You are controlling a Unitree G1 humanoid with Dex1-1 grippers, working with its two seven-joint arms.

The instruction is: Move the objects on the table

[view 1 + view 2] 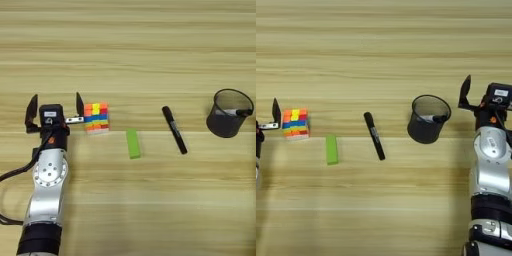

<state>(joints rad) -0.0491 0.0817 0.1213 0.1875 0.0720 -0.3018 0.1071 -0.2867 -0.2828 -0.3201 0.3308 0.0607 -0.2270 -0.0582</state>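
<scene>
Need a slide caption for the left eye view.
Left claw open beside puzzle cube; green block, marker, mesh cup rightward.

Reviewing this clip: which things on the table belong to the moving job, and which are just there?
Job items: puzzle cube, green block, black marker, mesh pen cup, wooden table.

Just there: nothing loose. Only the robot's own left tool, open beside the cube, and right tool right of the cup.

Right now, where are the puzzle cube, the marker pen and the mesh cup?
puzzle cube [96,117], left eye view, front face centre.
marker pen [174,129], left eye view, mid barrel.
mesh pen cup [426,131], right eye view, front wall.
</scene>
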